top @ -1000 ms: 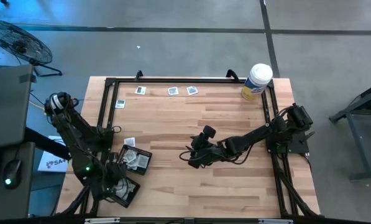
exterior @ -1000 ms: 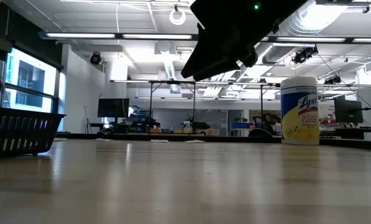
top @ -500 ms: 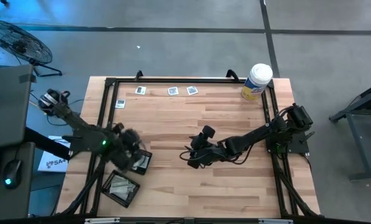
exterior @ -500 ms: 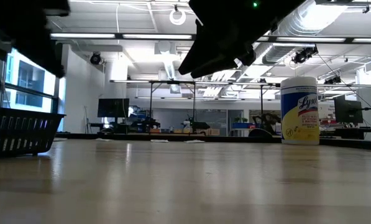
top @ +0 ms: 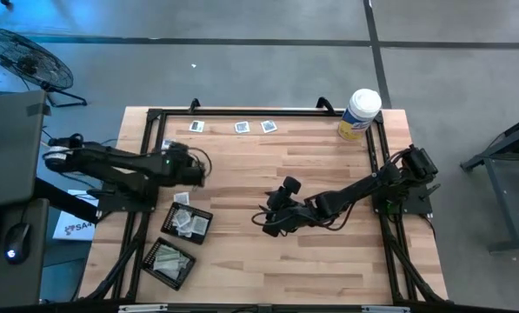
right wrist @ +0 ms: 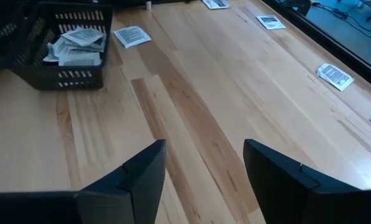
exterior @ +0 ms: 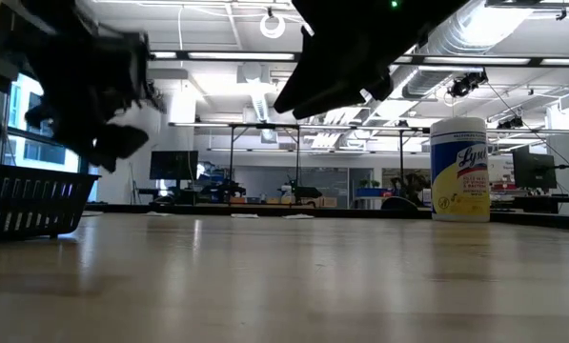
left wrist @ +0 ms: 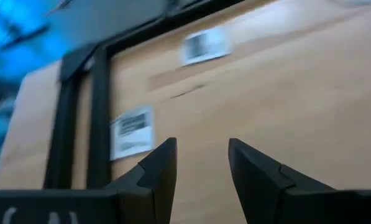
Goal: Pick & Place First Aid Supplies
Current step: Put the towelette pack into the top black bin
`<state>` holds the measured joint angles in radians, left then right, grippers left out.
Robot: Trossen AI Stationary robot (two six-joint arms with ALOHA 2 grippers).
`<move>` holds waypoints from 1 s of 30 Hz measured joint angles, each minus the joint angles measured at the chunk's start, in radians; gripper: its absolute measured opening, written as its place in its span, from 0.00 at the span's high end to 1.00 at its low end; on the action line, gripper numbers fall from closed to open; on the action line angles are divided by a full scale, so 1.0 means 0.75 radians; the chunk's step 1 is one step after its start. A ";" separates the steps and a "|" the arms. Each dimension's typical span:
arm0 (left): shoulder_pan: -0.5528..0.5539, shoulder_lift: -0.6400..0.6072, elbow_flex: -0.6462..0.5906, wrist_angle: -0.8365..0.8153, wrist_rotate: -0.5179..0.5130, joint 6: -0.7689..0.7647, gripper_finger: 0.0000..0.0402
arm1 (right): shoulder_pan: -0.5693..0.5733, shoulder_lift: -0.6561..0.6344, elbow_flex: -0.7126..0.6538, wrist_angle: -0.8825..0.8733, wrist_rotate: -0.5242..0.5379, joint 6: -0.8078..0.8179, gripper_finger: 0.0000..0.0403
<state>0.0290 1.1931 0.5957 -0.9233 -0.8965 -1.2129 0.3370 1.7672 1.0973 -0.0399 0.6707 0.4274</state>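
Note:
Small flat packets lie on the table's far part: several along the far edge [top: 242, 128] and one by the left rail [top: 167, 144], which is also in the left wrist view [left wrist: 132, 129]. One more rests beside the upper mesh tray [top: 182, 198]. My left gripper [top: 194, 171] hovers open and empty above the table's left part, fingers toward the far edge [left wrist: 201, 162]. My right gripper [top: 266, 220] hangs open and empty over the table's middle [right wrist: 204, 168], facing the trays.
Two black mesh trays with packets stand at the near left, one [top: 187, 223] closer to the middle and one [top: 170, 263] by the near edge. A white canister [top: 360, 113] stands at the far right corner. Black rails [top: 146, 156] border the tabletop.
My left arm has risen from the near tray and swung toward the far edge, passing over the other tray; it now stretches level over the table's left part, its gripper pointing at the packet by the left rail. The right arm has kept still.

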 joint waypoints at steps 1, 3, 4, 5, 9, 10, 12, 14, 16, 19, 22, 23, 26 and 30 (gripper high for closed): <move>0.062 0.000 -0.037 0.041 0.001 -0.001 0.65 | 0.005 0.000 0.000 0.000 0.000 -0.001 0.48; 0.181 0.001 -0.097 0.138 0.013 0.000 0.65 | 0.014 0.000 0.000 0.000 0.003 -0.002 0.48; 0.235 0.001 -0.119 0.191 0.024 0.001 0.65 | 0.017 0.000 0.000 0.000 0.007 -0.002 0.48; 0.283 0.001 -0.140 0.243 0.032 0.010 0.65 | 0.018 0.000 0.000 0.000 0.009 -0.003 0.48; 0.441 0.004 -0.201 0.400 0.024 0.071 0.65 | 0.017 0.000 0.000 0.000 0.008 0.000 0.48; 0.477 0.004 -0.208 0.422 0.024 0.079 0.65 | 0.017 0.000 0.000 0.000 0.009 0.000 0.48; 0.538 0.004 -0.223 0.475 0.024 0.112 0.65 | 0.017 0.000 0.000 0.000 0.009 0.001 0.48; 0.586 0.004 -0.244 0.554 0.032 0.149 0.65 | 0.017 0.000 0.000 0.000 0.009 0.001 0.48; 0.626 0.004 -0.277 0.678 0.064 0.207 0.65 | 0.017 0.000 0.000 0.000 0.009 -0.001 0.48; 0.676 0.004 -0.344 0.879 0.121 0.321 0.65 | 0.017 0.000 0.000 0.000 0.008 0.001 0.48; 0.726 0.005 -0.398 0.934 0.104 0.349 0.65 | 0.024 0.000 0.000 0.000 0.009 0.000 0.48; 0.744 0.005 -0.411 0.932 0.093 0.341 0.65 | 0.028 0.000 0.000 0.000 0.009 -0.001 0.48; 0.792 0.005 -0.441 0.977 0.131 0.335 0.65 | 0.036 0.000 0.000 0.000 0.008 -0.004 0.48; 0.798 0.005 -0.472 1.076 0.171 0.392 0.65 | 0.037 0.000 0.000 0.000 0.013 -0.009 0.48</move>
<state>0.6278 1.1965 0.2419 -0.1160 -0.7681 -0.9192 0.3649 1.7672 1.0973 -0.0399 0.6803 0.4207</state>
